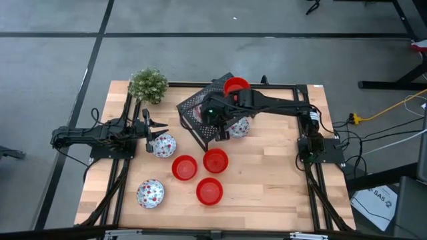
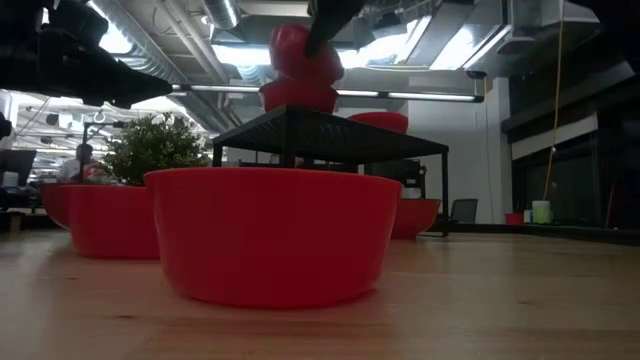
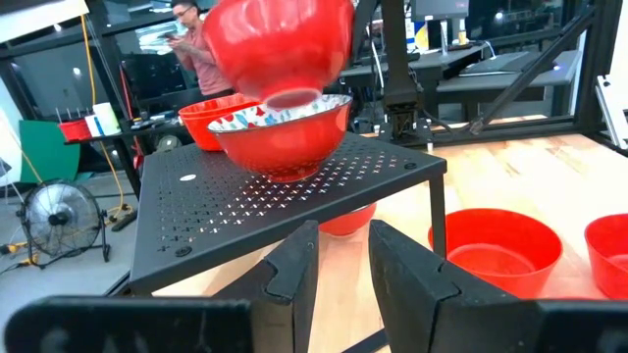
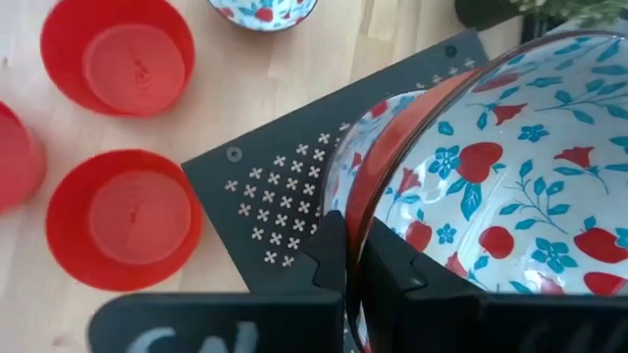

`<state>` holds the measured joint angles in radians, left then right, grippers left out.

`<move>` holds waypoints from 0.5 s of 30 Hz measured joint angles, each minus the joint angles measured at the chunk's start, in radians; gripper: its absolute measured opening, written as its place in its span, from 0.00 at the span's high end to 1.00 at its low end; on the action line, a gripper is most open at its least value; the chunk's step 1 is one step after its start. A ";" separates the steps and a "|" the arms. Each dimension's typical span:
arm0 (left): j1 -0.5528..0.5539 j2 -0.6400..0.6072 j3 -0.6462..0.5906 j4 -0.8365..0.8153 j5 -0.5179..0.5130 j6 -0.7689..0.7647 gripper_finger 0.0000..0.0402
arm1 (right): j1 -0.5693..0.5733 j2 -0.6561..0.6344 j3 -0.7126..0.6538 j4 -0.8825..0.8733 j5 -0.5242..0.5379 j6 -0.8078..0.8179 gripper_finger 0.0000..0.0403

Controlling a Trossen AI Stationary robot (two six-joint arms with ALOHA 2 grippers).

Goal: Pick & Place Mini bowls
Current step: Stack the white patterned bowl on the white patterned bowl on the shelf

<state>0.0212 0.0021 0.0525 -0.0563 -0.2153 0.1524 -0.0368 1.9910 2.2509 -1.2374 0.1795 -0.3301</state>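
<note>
My right gripper reaches over the black perforated rack and is shut on a mini bowl, red outside with red-and-blue print inside. Right under it a like bowl stands on the rack top, and a plain red bowl sits on the rack's far corner. A printed bowl rests on the table beside the rack. My left gripper is open above the table's left side, next to a printed bowl. Three red bowls and a printed one stand nearer the front. My right gripper pinches the bowl's rim, one finger inside the bowl and one outside, coming from above. The bowl is tilted over the bowl on the rack. Whether its base touches that bowl, I cannot tell.
A small green bushy plant stands at the table's far left corner. Bare wood lies along the table's right and near-right part. A person stands in the room beyond the table.
</note>
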 joint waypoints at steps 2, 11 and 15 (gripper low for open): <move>0.000 0.000 0.000 0.000 0.000 0.000 0.78 | 0.000 0.007 0.000 0.013 0.000 -0.015 0.97; 0.000 0.000 0.000 0.000 0.000 0.000 0.78 | -0.008 0.021 0.000 0.000 0.003 -0.052 0.97; 0.000 0.000 0.000 0.000 0.000 0.000 0.78 | -0.016 0.022 0.000 -0.005 0.000 -0.053 0.97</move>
<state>0.0213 0.0025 0.0526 -0.0563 -0.2153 0.1524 -0.0528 2.0132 2.2509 -1.2419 0.1799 -0.3832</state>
